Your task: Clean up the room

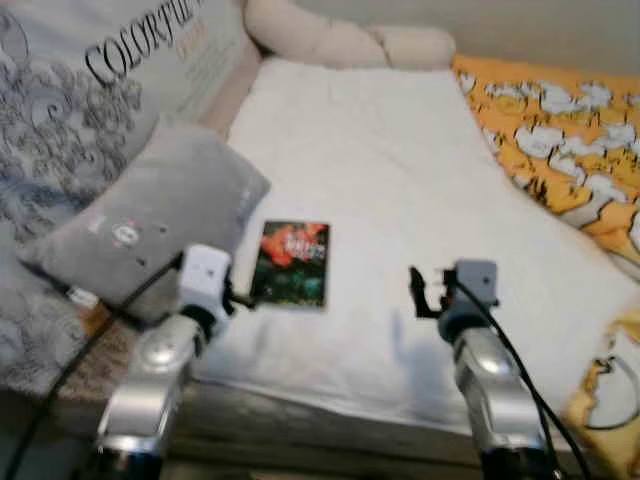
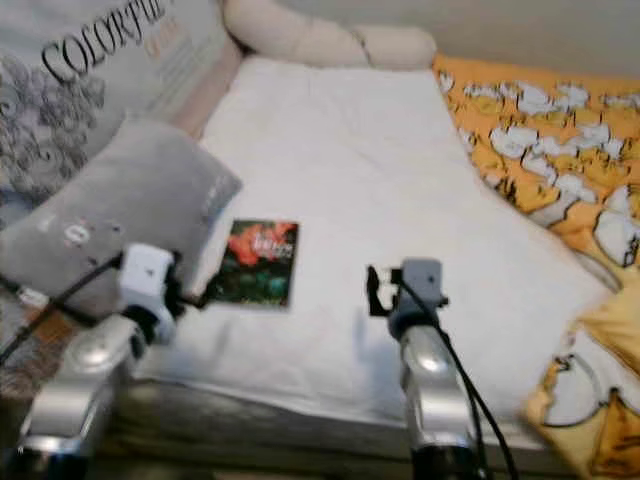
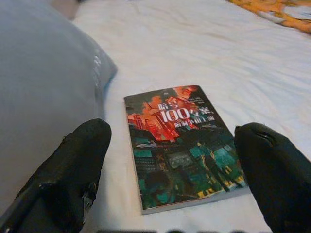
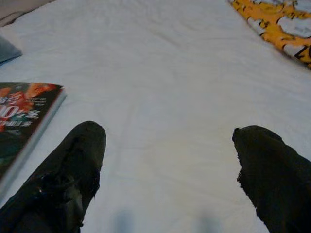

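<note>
A paperback book (image 1: 292,263) with a red and green cover lies flat on the white bed sheet (image 1: 370,150), close beside a grey pillow (image 1: 150,225). My left gripper (image 1: 238,297) hovers at the book's near left corner, open. In the left wrist view the book (image 3: 182,145) lies between and just beyond the two spread black fingers (image 3: 82,160). My right gripper (image 1: 420,290) is open above bare sheet, to the right of the book and apart from it. The book's edge (image 4: 22,116) appears at the side of the right wrist view.
An orange quilt with white patterns (image 1: 560,130) covers the bed's right side. A beige plush cushion (image 1: 340,40) lies at the head of the bed. A large printed cushion (image 1: 70,100) leans at the left. The bed's front edge (image 1: 320,415) runs just below my arms.
</note>
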{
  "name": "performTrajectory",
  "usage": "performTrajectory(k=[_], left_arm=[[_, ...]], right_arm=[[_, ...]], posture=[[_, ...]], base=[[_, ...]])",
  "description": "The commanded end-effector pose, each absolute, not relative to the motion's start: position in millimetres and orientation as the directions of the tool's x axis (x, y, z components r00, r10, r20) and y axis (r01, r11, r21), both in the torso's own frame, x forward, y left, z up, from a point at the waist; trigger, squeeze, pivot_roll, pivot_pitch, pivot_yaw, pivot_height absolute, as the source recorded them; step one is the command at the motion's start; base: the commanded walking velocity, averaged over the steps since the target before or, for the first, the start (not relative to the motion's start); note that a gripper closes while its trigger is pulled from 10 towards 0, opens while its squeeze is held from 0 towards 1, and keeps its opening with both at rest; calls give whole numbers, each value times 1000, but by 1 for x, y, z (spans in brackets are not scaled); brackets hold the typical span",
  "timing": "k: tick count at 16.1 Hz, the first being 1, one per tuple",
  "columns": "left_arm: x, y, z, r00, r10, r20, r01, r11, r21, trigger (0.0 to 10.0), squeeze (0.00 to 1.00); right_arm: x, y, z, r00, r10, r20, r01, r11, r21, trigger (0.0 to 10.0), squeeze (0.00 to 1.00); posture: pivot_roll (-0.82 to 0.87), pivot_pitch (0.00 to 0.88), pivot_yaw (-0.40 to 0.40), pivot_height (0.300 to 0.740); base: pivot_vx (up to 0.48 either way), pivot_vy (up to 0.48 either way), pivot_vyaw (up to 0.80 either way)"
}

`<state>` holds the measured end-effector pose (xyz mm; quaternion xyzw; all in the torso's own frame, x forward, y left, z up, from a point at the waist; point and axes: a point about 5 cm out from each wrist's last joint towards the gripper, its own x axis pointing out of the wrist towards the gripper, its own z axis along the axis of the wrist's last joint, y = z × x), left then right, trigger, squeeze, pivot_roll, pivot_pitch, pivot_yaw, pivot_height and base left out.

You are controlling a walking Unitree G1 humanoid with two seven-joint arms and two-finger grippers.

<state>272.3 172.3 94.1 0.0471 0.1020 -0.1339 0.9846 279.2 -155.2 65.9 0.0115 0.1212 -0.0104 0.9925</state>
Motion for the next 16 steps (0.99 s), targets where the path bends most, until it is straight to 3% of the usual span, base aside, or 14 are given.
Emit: performTrajectory(k=[1, 5, 7, 8, 9, 10, 16], left_arm=[[274, 165, 95, 943, -264, -205, 282, 957, 65, 10000, 0], [274, 164, 94, 945, -254, -206, 272, 960, 62, 10000, 0], [277, 165, 95, 956, -227, -186, 239, 970, 47, 10000, 0], [280, 167, 99, 965, -212, -156, 224, 972, 65, 10000, 0], [281, 168, 101, 968, -206, -145, 218, 973, 72, 10000, 0], [283, 169, 106, 966, -229, -118, 237, 969, 67, 10000, 0], [283, 165, 107, 961, -254, -109, 260, 964, 50, 10000, 0]], right_arm=[[276, -165, 64, 964, -66, -256, 67, 998, -6, 10000, 1000], [273, -165, 63, 961, -87, -262, 87, 996, -15, 10000, 1000], [272, -165, 63, 959, -91, -269, 90, 996, -17, 10000, 1000], [272, -164, 62, 958, -88, -272, 85, 996, -21, 10000, 820], [271, -164, 62, 958, -88, -275, 84, 996, -24, 10000, 180], [270, -163, 59, 951, -97, -295, 97, 995, -14, 10000, 0], [270, -161, 60, 948, -99, -301, 100, 995, -12, 10000, 0]], posture=[[69, 0, -32, 740], [57, 0, -13, 740], [53, 0, -9, 740], [54, 0, -8, 740], [54, 0, -6, 740], [54, 0, -3, 740], [56, 0, 2, 740]], base=[[0, -480, 0], [0, -480, 0], [0, 0, 0], [0, 0, 0], [0, 0, 0], [0, 0, 0], [178, 0, -768]])
